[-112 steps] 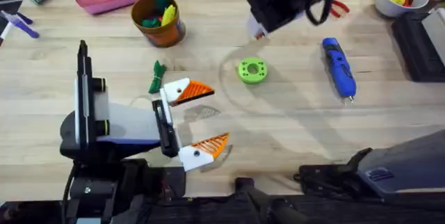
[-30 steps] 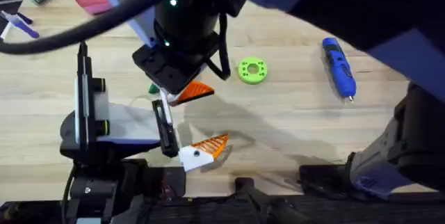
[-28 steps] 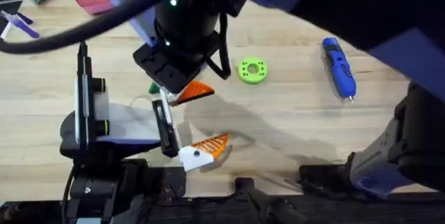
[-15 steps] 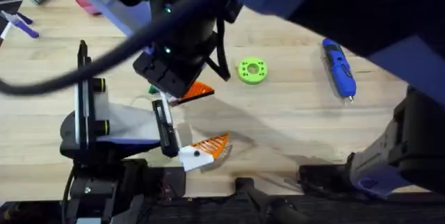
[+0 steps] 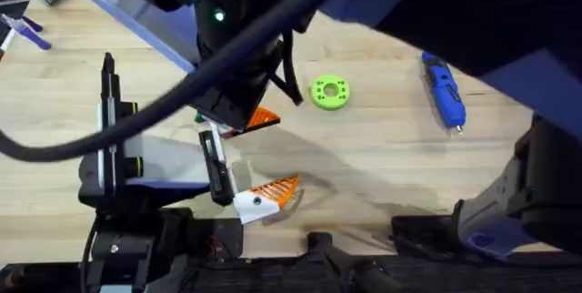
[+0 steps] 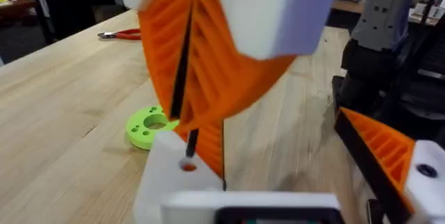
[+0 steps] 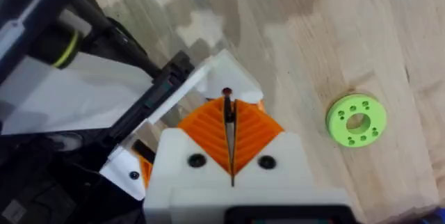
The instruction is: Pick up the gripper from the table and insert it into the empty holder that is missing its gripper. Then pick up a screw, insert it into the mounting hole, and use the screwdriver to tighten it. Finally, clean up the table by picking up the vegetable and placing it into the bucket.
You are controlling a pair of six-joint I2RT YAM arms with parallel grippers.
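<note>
My right gripper (image 7: 227,116) is shut on a thin dark screw (image 6: 190,140), held upright between its orange pads. The screw's tip sits at the mounting hole (image 6: 188,165) in the holder (image 7: 208,78), the white mount of my left arm's far finger. The orange gripper (image 5: 264,118) sits in that holder. My left gripper (image 5: 284,152) is open, its other orange-tipped finger (image 6: 379,147) well apart. The blue screwdriver (image 5: 443,88) lies at the right of the table. The right arm, reaching across, hides the vegetable and the bucket.
A green disc (image 5: 329,92) with small holes lies right of the grippers. Red-handled pliers (image 6: 122,35) lie at the back. Purple pens (image 5: 23,29) rest at the far left. Bare wood stretches between the disc and the screwdriver.
The right arm came from the back of the table to over the left gripper's far finger. In the last second it shifted slightly left and nearer, covering the pink pouch.
</note>
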